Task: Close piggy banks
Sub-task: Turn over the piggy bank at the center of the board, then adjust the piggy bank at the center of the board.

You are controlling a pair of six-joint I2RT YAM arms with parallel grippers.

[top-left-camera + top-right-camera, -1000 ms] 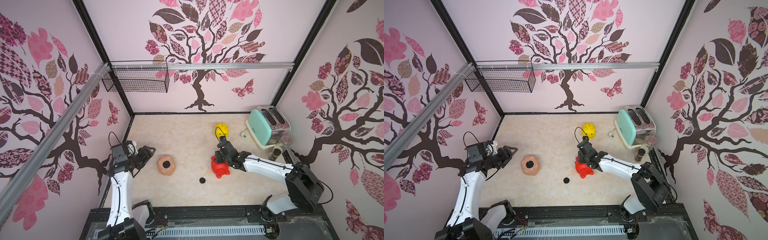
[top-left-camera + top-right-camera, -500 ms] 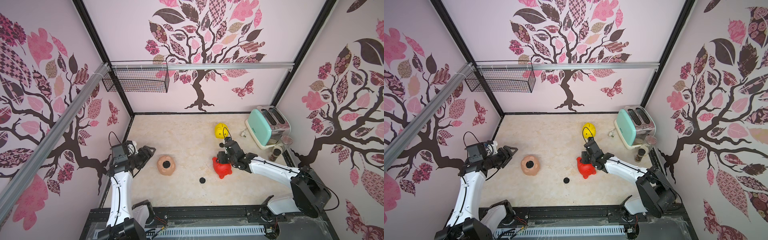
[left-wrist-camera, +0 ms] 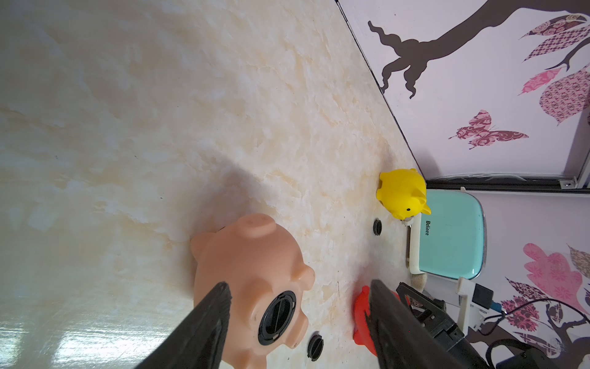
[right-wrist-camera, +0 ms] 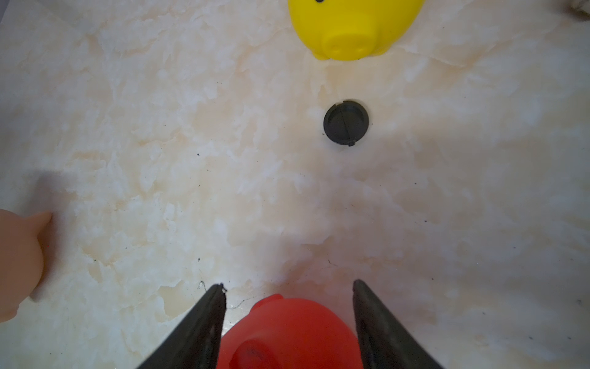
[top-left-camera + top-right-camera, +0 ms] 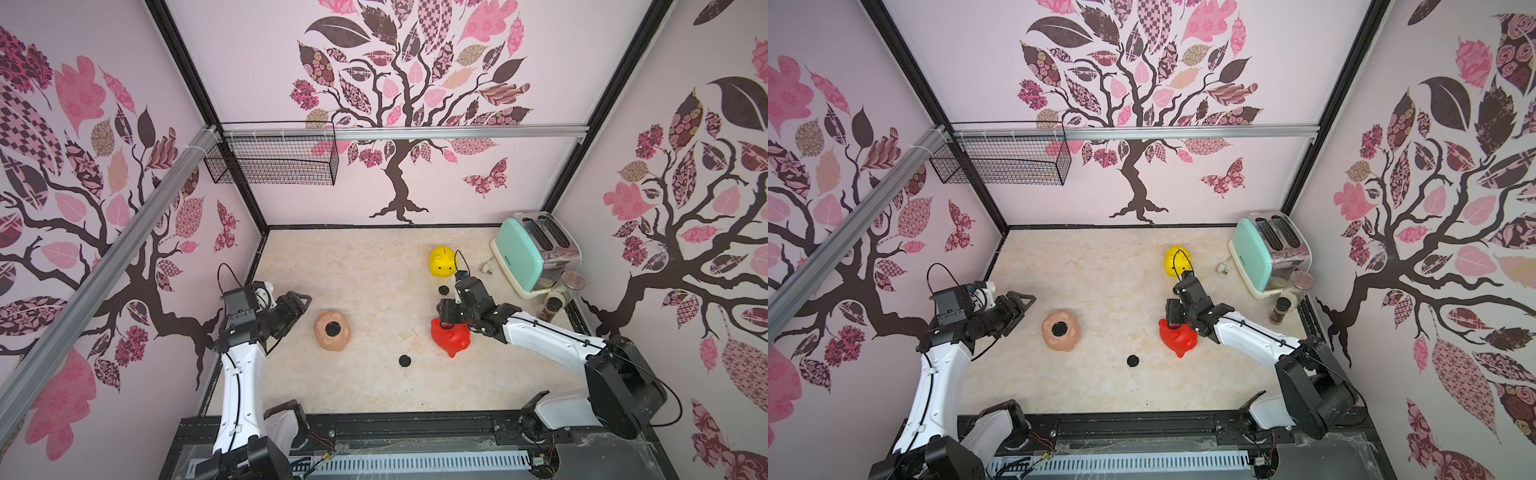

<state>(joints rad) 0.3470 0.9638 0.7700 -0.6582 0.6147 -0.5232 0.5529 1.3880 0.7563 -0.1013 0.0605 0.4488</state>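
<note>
Marbled cream tabletop (image 5: 353, 257) was seen spread between walls papered with tree decals. Nearest the rig's base, one loose black plug (image 5: 404, 360) was found lying flat in the open, apart from everything. Just beyond it, the red bank (image 4: 287, 329) was set on the surface beneath the right gripper (image 4: 287, 284). That gripper's fingers were spread to either side of the bank with their tips clear of the plastic, and nothing was judged to be held. The red bank's belly hole could not be made out.

Level with it, across the table, the peach bank (image 5: 326, 343) was laid on its back with a seated plug (image 5: 332, 329) filling its hole (that one was taken as closed already). The left gripper (image 5: 303, 302) was poised just beside it, fingers parted and empty.

Farther out, a second loose plug (image 4: 346, 123) was found almost straight ahead of the right fingertips, between the red bank and the yellow bank (image 4: 351, 25). Being a flat disc, it offered no long axis to be matched. The right arm was judged much the nearer to it, so a forward reach along the gripper's own line was thought to be called for. The yellow bank was stood on its feet, snout turned toward that gripper, underside hidden. Farthest, a mint toaster (image 5: 528, 253) was placed by the wall.
</note>
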